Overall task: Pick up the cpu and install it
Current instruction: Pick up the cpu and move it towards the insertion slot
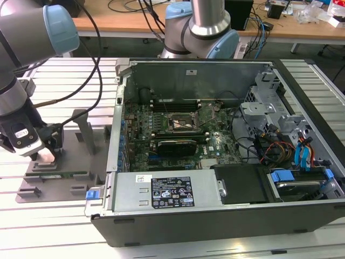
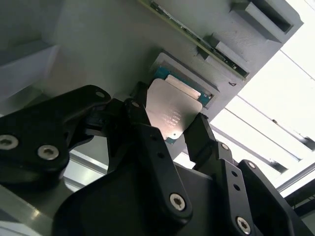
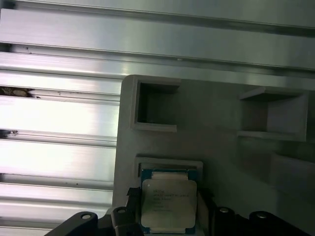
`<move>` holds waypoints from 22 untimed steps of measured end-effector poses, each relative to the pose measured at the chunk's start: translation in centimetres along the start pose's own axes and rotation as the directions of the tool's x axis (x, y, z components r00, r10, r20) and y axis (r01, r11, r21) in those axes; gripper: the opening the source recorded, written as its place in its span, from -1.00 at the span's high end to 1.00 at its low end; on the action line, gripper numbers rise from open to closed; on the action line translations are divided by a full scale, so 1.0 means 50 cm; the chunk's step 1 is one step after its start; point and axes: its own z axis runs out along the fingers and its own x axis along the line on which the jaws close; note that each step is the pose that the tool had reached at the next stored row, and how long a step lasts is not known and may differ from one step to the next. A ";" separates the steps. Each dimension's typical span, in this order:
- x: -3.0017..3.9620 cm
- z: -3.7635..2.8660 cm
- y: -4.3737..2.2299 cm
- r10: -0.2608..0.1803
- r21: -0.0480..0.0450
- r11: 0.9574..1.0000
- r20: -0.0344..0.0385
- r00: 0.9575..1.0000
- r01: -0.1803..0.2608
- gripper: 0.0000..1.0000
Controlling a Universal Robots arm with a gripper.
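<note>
Black gripper [image 2: 172, 123] fingers [image 2: 204, 135] fill the foreground of the second wrist view, closed against two opposite edges of the small flat square cpu [image 2: 173, 109] with its pale silver-grey metal lid. The chip lies level in a shallow square recess of the matt grey plastic fixture plate [image 3: 216, 162], not yet lifted out. In the first wrist view the cpu [image 3: 169, 206] sits at the plate's edge, just beside the ribbed aluminium bench [image 3: 59, 118].

In the exterior view the gripper [image 1: 46, 154] is down on that plate at the view's left, well apart from the open black computer case [image 1: 215, 221] and the black rectangular socket frame [image 1: 183, 124] on its green board.

By its look the chip is light and rigid, with a smooth lid that offers little friction. Its underside contacts are probably delicate, so the bare side edges are the sensible hold, with the chip kept flat and squeezed gently.
</note>
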 end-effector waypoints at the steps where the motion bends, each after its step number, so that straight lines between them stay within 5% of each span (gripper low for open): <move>1: 0.000 0.000 0.000 0.000 0.000 1.000 0.000 1.000 0.000 -0.09; 22: -0.001 -0.060 0.000 0.000 0.000 1.000 0.000 1.000 0.000 -0.09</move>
